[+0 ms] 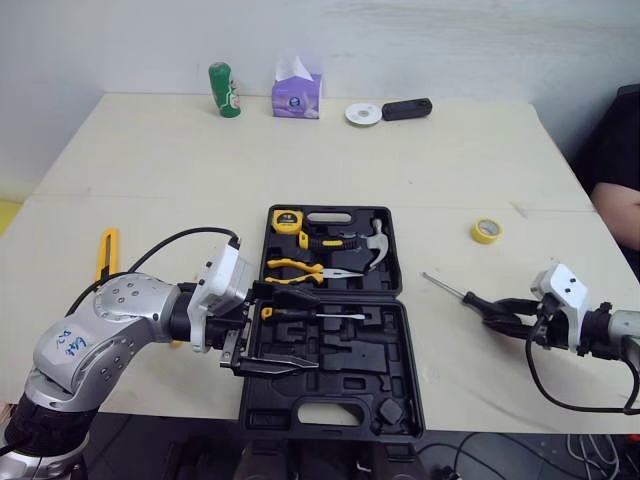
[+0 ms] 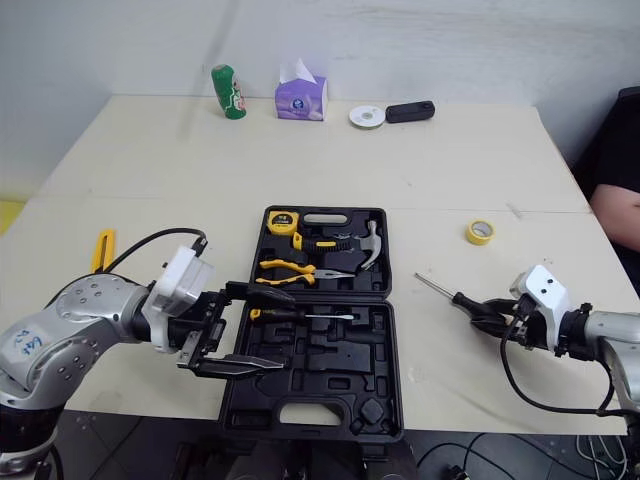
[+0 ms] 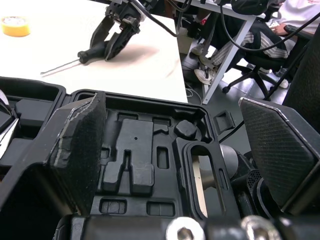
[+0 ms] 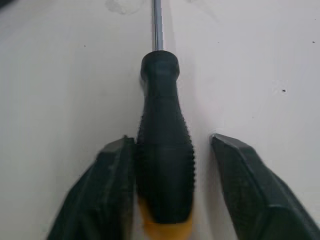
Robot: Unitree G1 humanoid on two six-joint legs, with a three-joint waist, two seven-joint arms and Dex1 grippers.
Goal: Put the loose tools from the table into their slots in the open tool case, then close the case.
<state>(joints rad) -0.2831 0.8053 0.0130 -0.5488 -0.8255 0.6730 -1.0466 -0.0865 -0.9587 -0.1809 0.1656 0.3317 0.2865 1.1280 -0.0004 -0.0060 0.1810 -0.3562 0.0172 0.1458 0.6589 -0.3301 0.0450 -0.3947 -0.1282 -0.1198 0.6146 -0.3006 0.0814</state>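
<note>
Left eye view: the open tool case [image 1: 345, 390] lies at the lower centre of the frame on the pale counter [image 1: 430, 160]. Its far half holds a yellow tape measure [image 1: 287, 220], a hammer [image 1: 372, 245] and yellow-handled pliers [image 1: 300, 268]. A slotted screwdriver [image 1: 315, 315] lies along the top of the near half, whose other moulded slots are bare. The left jaws hang spread wide over the case's left edge, at the lower left of centre, grasping nothing. At the lower right of the frame the loose black-handled screwdriver [image 1: 478, 301] lies flat on the counter, just right of the case, its shaft pointing to the upper left. The right jaws are closing from either side of its handle: in the right wrist view one finger [image 4: 102, 195] touches the handle while the other stands clear of it. A roll of yellow tape [image 1: 486, 230] rests above and just right of the case, and a yellow-handled tool [image 1: 106, 252] lies at the left edge.
</note>
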